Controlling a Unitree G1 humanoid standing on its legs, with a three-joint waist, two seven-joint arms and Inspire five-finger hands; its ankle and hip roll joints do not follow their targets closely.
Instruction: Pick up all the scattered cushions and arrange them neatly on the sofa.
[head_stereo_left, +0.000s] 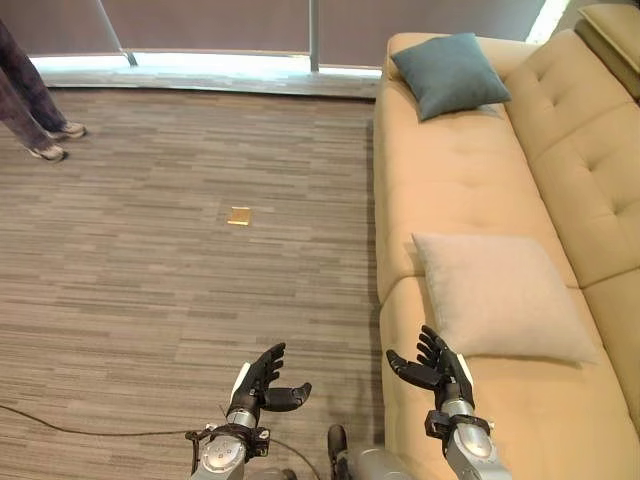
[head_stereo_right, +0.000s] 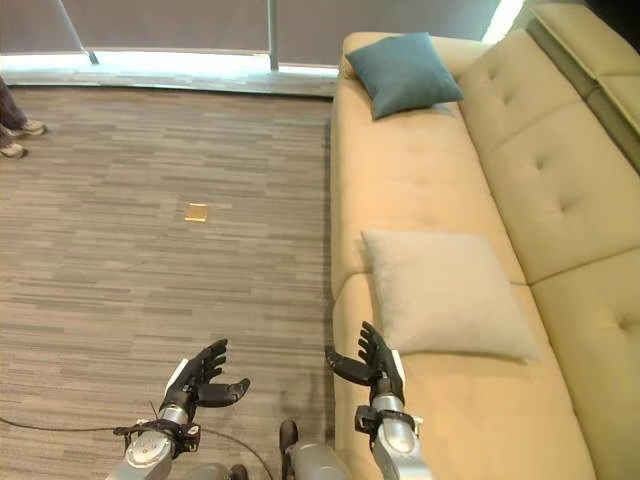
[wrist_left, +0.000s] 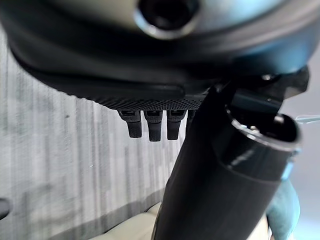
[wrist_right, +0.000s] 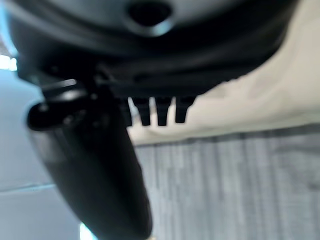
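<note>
A beige cushion (head_stereo_left: 503, 297) lies flat on the seat of the tan sofa (head_stereo_left: 455, 185). A teal cushion (head_stereo_left: 449, 73) leans at the sofa's far end. My right hand (head_stereo_left: 437, 369) hovers open over the sofa's near seat, just short of the beige cushion's near corner, holding nothing. My left hand (head_stereo_left: 262, 383) is open above the floor beside the sofa's front edge, also with nothing in it. In the wrist views the straight fingers (wrist_left: 152, 125) of the left hand and the fingers (wrist_right: 156, 111) of the right hand show nothing between them.
Striped wood-look floor (head_stereo_left: 180, 260) spreads to the left of the sofa. A small yellow square (head_stereo_left: 239, 215) lies on it. A person's legs and shoes (head_stereo_left: 40, 120) stand at the far left by the window. The sofa's backrest (head_stereo_left: 590, 150) runs along the right.
</note>
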